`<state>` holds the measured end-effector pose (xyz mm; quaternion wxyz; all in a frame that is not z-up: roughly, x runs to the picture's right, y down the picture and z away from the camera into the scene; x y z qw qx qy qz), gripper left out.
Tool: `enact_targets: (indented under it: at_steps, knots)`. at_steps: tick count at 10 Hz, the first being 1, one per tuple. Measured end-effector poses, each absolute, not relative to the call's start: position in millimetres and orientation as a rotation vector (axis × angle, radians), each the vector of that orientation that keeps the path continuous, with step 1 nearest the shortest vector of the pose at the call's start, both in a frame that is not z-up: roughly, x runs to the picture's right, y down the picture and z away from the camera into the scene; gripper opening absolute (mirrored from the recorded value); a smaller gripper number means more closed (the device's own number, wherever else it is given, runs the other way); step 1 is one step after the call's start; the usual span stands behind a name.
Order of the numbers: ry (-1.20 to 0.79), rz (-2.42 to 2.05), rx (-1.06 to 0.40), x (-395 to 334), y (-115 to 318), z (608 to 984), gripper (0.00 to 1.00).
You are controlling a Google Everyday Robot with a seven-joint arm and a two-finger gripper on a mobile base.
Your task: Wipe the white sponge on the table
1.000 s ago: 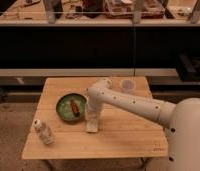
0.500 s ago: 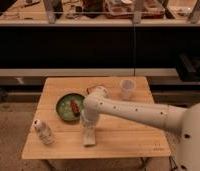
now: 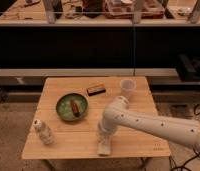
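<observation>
The white sponge (image 3: pixel 104 148) is held upright on the light wooden table (image 3: pixel 53 150), close to its front edge and a little right of the middle. My gripper (image 3: pixel 103 136) comes down from the white arm that reaches in from the right. It sits directly on top of the sponge, shut on it and pressing it against the tabletop. The gripper hides the sponge's upper end.
A green bowl (image 3: pixel 72 107) with an orange-brown item in it stands left of centre. A dark brown block (image 3: pixel 96 90) and a white cup (image 3: pixel 127 88) are at the back. A white crinkled bottle (image 3: pixel 43 132) stands at the front left.
The gripper and the sponge have slid together across the table, from beside the bowl toward the front edge and then slightly to the right.
</observation>
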<state>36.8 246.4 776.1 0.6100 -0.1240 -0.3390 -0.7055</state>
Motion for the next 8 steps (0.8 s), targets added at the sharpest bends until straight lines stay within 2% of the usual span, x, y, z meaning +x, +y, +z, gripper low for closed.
enact_targets:
  at_steps: [4, 8]
  knots:
    - [-0.662, -1.511, -0.319, 99.3, 200.8, 810.5, 0.18]
    - [-0.612, -1.48, -0.339, 93.6, 141.9, 854.0, 0.18]
